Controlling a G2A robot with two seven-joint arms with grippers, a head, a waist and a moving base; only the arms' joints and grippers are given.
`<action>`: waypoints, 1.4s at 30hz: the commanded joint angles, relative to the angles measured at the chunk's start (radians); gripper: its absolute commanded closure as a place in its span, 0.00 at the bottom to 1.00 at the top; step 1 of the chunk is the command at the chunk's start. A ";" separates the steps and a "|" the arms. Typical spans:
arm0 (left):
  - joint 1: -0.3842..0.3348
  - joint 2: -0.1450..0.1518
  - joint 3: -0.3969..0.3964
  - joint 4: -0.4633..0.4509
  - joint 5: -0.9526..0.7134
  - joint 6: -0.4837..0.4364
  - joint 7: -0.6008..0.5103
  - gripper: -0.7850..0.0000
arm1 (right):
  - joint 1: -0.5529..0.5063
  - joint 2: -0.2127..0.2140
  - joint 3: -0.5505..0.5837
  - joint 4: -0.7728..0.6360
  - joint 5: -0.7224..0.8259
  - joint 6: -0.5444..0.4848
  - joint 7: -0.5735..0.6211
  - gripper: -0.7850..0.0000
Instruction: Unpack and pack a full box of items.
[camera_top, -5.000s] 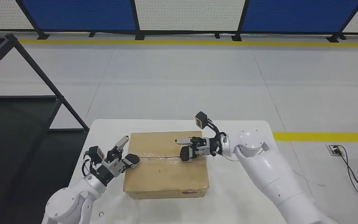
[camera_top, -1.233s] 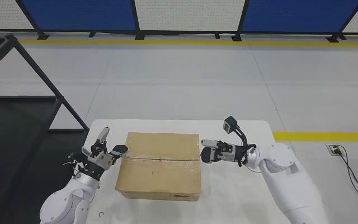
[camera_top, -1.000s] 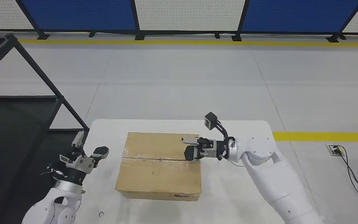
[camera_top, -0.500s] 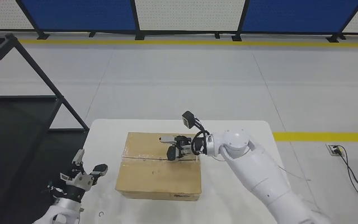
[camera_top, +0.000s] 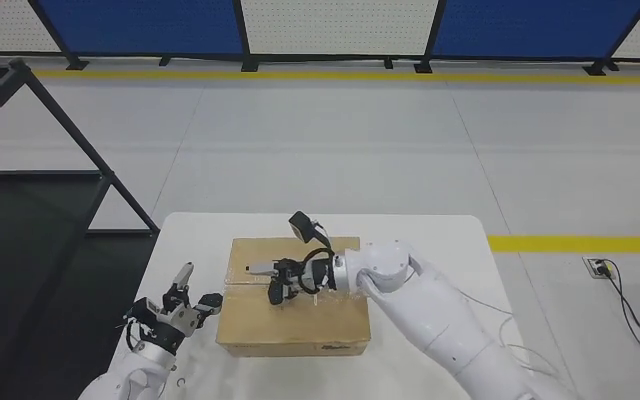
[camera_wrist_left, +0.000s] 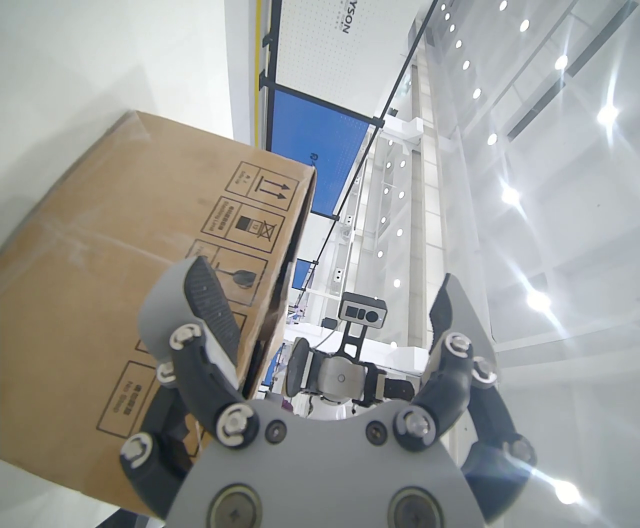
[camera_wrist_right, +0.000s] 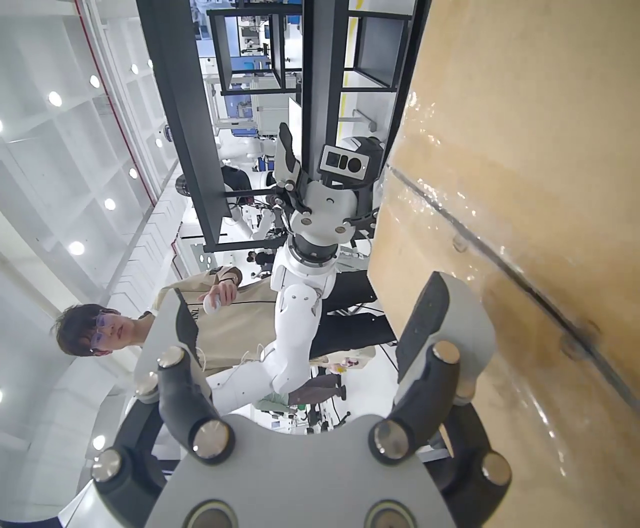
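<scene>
A closed cardboard box (camera_top: 310, 318) with a taped seam along its top stands on the white table (camera_top: 430, 240). My right gripper (camera_top: 262, 280) is open over the left part of the box top, by the seam. In the right wrist view one finger of the right gripper (camera_wrist_right: 305, 295) lies just above the taped cardboard (camera_wrist_right: 525, 200). My left gripper (camera_top: 198, 287) is open at the box's left side, close to the table. In the left wrist view the left gripper (camera_wrist_left: 325, 280) has one pad (camera_wrist_left: 210, 295) beside the printed box side (camera_wrist_left: 125, 280).
A black metal frame (camera_top: 60, 130) stands off the table's left side. Bare table lies to the right of the box and behind it. Beyond the table is pale floor with a yellow line (camera_top: 560, 243).
My right gripper has travelled left across the box top along the seam. The left gripper drew back toward the table's left edge, then came in to the box's left side. The box shifted slightly right.
</scene>
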 joint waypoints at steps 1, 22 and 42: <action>0.007 0.000 -0.008 0.002 -0.014 -0.006 0.007 0.00 | 0.019 -0.021 -0.021 0.037 0.012 -0.010 -0.001 0.00; 0.033 -0.002 -0.031 0.009 -0.068 -0.017 0.024 0.00 | 0.118 -0.229 -0.092 0.445 0.130 -0.186 -0.030 0.00; 0.033 -0.002 -0.031 0.009 -0.068 -0.017 0.024 0.00 | 0.117 -0.195 -0.020 0.546 0.056 -0.252 0.038 0.00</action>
